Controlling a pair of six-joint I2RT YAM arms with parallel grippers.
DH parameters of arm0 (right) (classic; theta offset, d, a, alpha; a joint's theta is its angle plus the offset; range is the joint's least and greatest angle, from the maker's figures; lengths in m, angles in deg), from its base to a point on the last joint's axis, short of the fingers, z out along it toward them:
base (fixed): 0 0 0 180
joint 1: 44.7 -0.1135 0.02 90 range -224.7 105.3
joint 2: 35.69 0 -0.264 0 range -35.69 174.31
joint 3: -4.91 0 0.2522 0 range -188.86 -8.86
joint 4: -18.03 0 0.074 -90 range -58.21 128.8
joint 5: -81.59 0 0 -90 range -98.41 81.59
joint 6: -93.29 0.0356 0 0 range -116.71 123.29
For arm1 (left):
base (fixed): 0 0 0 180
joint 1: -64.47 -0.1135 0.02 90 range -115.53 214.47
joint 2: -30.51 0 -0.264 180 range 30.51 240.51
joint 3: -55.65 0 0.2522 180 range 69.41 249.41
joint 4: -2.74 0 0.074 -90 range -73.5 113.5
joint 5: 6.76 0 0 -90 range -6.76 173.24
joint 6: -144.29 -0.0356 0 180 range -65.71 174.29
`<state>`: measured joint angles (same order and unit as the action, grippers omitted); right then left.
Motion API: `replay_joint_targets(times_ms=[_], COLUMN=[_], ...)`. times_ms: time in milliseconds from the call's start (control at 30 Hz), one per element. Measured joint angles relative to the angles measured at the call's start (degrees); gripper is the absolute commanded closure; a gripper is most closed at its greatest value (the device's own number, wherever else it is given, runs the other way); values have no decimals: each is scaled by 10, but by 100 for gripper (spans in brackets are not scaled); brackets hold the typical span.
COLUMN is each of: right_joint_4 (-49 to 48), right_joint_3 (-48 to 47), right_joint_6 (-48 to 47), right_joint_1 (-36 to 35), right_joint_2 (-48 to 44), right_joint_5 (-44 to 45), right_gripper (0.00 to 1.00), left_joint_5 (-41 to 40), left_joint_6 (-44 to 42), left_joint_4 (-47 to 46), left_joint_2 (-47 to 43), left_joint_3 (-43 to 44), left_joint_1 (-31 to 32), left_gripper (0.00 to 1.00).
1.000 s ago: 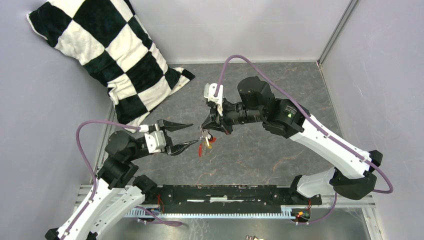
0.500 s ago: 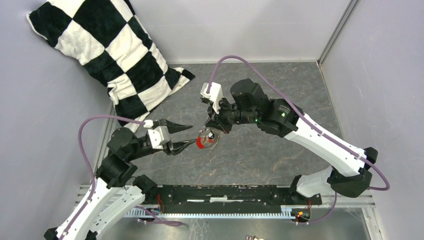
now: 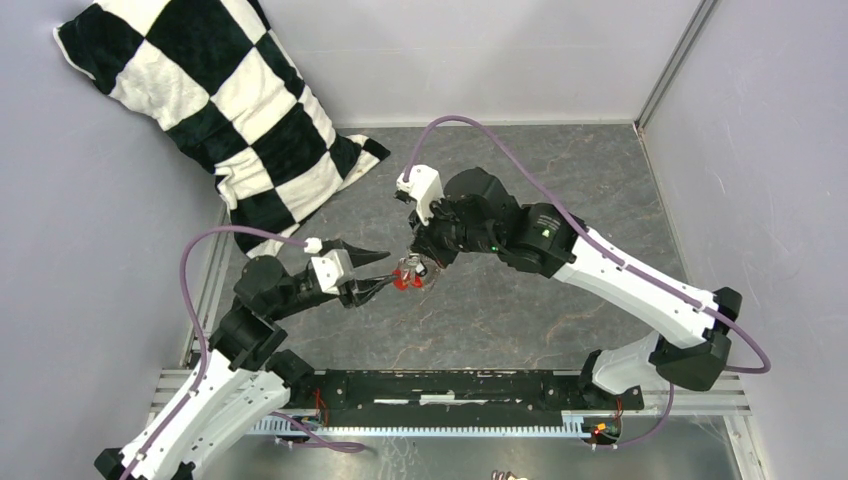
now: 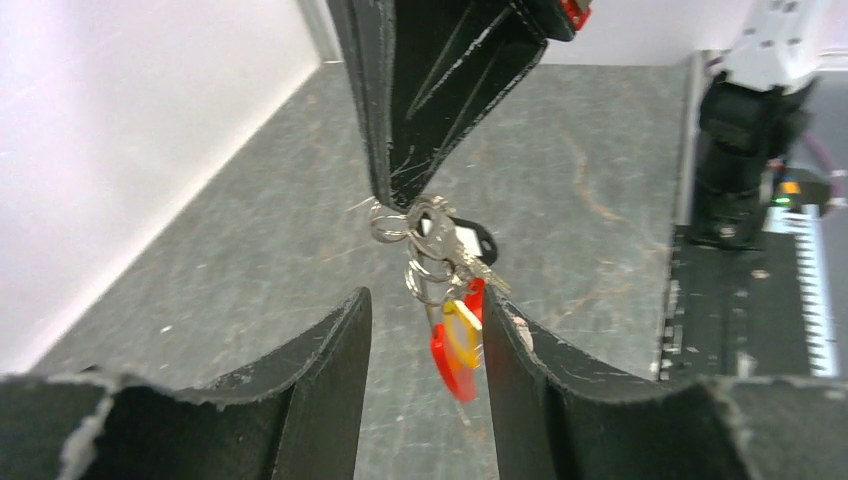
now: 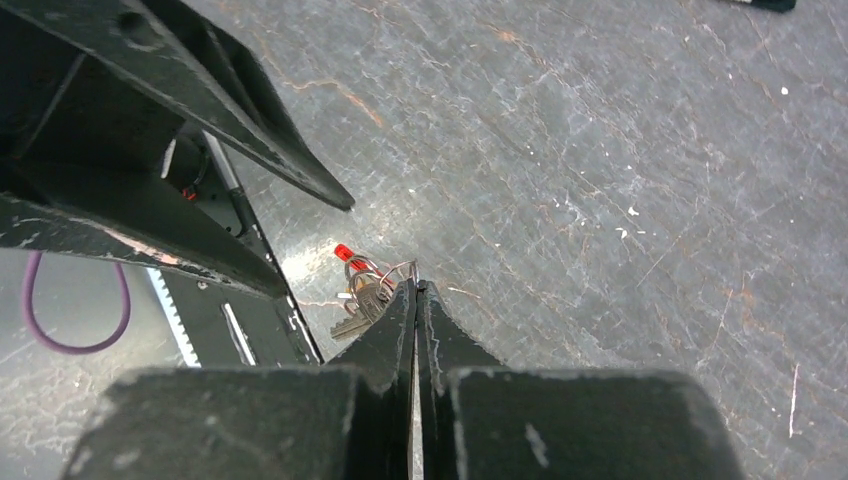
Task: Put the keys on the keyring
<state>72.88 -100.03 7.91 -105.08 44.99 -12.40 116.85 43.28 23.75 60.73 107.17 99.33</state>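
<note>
My right gripper is shut on the thin grey keyring, pinched at the fingertips. The keys hang from it above the floor. In the left wrist view I see a black-headed key, a yellow head and a red head below small silvery loops. My left gripper is open, and in its own view the red and yellow heads hang between its fingers, close to the right finger. The right gripper's tips come down from above.
A black-and-white checkered pillow leans in the back left corner. Grey walls close in the stone-patterned floor. A black rail runs along the near edge between the arm bases.
The left gripper has moved down a little by the hanging keys, which now sit between its open fingers. The right gripper has moved down a little and turned with the keyring.
</note>
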Motion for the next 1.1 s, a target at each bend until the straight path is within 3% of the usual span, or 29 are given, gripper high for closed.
replay_joint_targets(times_ms=[133, 567, 767, 1100], right_joint_4=[-2, -31, -70, -102], right_joint_3=[0, 6, 30, 39], right_joint_6=[20, 71, 91, 111], right_joint_1=[0, 0, 0, 0], right_joint_2=[25, 66, 66, 71], right_joint_5=[27, 86, 116, 123], right_gripper=[100, 100, 100, 100], left_joint_5=[-50, -47, -60, -96], left_joint_6=[-45, -164, -145, -103], left_joint_4=[-16, -3, 8, -9], left_joint_2=[-38, -43, -15, 48], left_joint_3=[-33, -88, -93, -93], left_joint_1=[0, 0, 0, 0], left_gripper=[48, 51, 58, 59])
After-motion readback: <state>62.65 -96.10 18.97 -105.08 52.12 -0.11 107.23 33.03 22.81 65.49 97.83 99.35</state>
